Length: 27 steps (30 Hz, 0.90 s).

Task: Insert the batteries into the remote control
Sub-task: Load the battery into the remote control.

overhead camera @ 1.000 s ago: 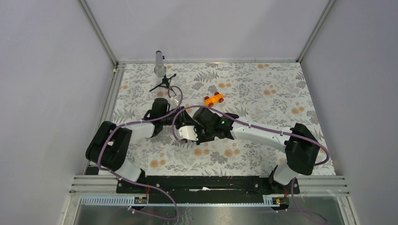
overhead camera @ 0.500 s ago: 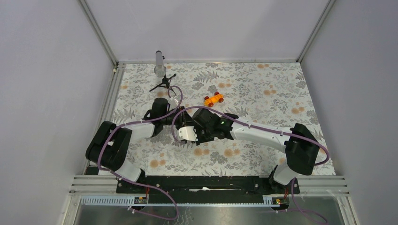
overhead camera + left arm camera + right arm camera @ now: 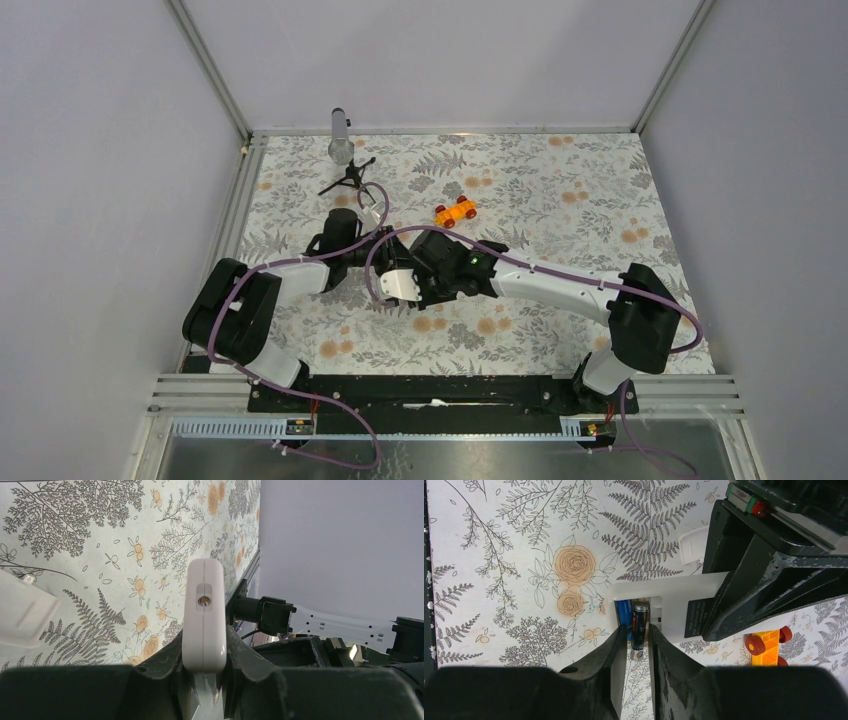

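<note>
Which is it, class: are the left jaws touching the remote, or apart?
Touching. The left wrist view shows the remote wedged between the left gripper, whose jaws both press its sides.

Orange toy car on floral tabletop, far centre; small black tripod bearing grey cylinder, far left corner; flat white cover piece lying on tabletop.

Even, soft light with faint shadows; the right pincer shows dark and slightly blurred.
</note>
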### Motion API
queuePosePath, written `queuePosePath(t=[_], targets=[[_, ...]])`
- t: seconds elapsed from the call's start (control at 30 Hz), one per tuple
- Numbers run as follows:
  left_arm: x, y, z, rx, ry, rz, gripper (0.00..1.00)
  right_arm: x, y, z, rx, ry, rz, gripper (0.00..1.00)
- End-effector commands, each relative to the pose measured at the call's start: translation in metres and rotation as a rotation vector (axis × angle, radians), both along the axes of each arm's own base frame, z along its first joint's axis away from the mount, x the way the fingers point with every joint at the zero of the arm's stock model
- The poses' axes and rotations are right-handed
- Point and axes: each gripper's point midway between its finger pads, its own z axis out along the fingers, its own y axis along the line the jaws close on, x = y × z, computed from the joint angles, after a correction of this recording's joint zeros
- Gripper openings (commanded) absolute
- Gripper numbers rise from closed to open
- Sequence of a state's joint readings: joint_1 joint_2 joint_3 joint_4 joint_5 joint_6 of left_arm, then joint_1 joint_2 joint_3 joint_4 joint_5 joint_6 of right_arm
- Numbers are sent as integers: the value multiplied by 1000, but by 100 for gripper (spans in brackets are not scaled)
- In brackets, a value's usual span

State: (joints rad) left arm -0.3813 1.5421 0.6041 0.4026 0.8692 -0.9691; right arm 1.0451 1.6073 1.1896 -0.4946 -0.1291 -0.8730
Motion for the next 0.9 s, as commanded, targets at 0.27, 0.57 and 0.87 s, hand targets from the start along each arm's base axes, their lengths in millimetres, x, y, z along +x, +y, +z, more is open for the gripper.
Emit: queuePosePath(t=[0.27,0.57,0.87], targets=[[-1,-6,32,-80,-104,-37,0,-1,11,47,115,-11,-44,40],[-5,-5,41,-130,-130,-21,0,-25,8,102,400,51,-131,73],[-9,1,73,-274,-212,74,0,14,-22,159,724,80,-761,91]])
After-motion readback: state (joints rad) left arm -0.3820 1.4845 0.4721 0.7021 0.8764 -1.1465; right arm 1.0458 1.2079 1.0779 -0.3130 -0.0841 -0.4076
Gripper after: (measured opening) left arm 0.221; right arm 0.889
